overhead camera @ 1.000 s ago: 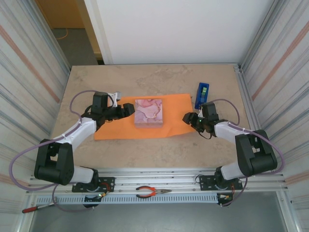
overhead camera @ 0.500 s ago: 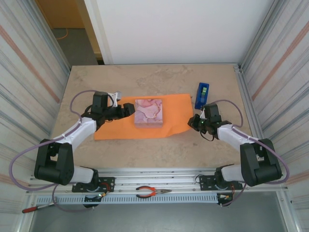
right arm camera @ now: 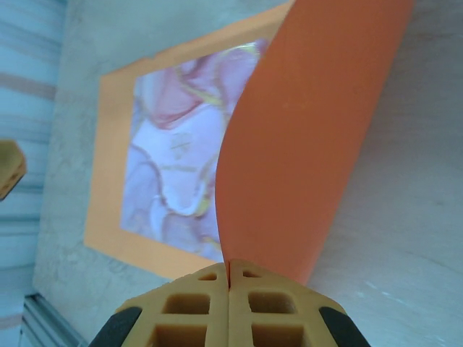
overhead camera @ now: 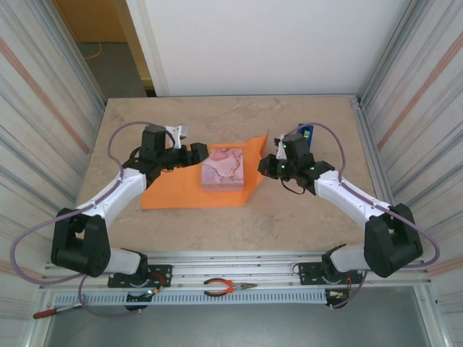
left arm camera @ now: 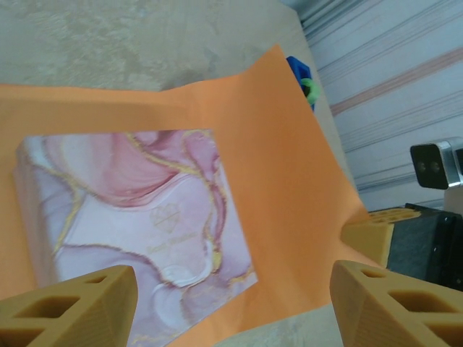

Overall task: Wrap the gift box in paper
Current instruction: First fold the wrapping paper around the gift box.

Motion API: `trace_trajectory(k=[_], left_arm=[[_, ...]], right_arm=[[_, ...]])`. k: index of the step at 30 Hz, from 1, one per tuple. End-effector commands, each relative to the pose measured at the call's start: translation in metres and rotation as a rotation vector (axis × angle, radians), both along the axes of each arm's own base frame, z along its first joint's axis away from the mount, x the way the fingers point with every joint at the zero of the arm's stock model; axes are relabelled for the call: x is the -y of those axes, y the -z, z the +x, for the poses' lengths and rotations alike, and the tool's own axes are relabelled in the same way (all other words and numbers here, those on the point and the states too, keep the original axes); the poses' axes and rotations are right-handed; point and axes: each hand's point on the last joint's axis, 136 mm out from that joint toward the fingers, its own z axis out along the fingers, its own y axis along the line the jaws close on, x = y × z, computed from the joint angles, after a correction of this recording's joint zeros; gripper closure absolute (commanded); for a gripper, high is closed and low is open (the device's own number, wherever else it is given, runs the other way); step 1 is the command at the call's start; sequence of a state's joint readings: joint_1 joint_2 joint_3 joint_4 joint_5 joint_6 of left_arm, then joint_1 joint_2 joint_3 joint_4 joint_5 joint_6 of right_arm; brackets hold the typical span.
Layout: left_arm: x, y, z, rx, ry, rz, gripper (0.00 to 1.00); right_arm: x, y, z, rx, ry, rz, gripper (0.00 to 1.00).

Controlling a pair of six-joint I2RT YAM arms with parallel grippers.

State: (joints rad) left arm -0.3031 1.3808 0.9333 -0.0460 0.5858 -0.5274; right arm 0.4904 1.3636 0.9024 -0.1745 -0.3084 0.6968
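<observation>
1. The box (overhead camera: 223, 168), pink-marbled on top, lies flat on the paper (overhead camera: 173, 194). It is just ahead of the right end effector (overhead camera: 268, 165) and just below and ahead of the left end effector (overhead camera: 201, 153).
2. The right end effector (right arm camera: 228, 273) is pinched tight on the paper's edge. From its tips the paper (right arm camera: 311, 130) rises as a curved flap, and the box (right arm camera: 173, 152) lies beyond it.
3. The left end effector (left arm camera: 233, 278) is spread wide and holds nothing. Its wrist view shows the box (left arm camera: 137, 202) ahead and to the left, largely beyond the left finger, with the raised paper (left arm camera: 289, 159) ahead of the gap and the right finger.
4. The step in hand, as I judge it, is folding that raised side over the box top.
5. To do it well, carry the pinched edge in a low arc toward the left end effector. Hold the paper taut so it creases at the box wall nearest the right end effector and does not balloon.
6. Pull gently, because hard drag would likely slide the box along the tabletop (overhead camera: 217, 116). The left end effector could press down on the box to steady it, then pin the paper as it lands.
7. The tape dispenser (left arm camera: 298, 71) sits beyond the raised paper, close behind the right end effector.
</observation>
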Motion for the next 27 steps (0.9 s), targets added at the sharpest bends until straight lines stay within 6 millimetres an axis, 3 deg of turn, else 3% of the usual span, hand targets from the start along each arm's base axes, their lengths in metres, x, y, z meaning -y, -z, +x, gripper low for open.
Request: trace_trajectory(k=[1, 6, 13, 22, 27], left_arm=[[0.016, -0.013, 0.006, 0.0, 0.021, -0.02, 0.29], [0.038, -0.02, 0.017, 0.002, 0.039, -0.014, 0.28], [0.066, -0.023, 0.029, 0.014, 0.071, -0.003, 0.28], [0.082, 0.002, 0.028, -0.03, 0.097, 0.045, 0.29], [0.087, 0.017, 0.024, -0.054, 0.115, 0.065, 0.37]], right_arm=[[-0.015, 0.0, -0.007, -0.006, -0.072, -0.038, 1.0], [-0.042, -0.01, -0.015, 0.016, -0.147, -0.025, 1.0], [-0.06, -0.01, -0.02, 0.017, -0.184, -0.019, 1.0], [-0.071, -0.01, -0.021, 0.018, -0.205, -0.007, 1.0], [-0.073, -0.01, -0.021, 0.02, -0.206, -0.004, 1.0]])
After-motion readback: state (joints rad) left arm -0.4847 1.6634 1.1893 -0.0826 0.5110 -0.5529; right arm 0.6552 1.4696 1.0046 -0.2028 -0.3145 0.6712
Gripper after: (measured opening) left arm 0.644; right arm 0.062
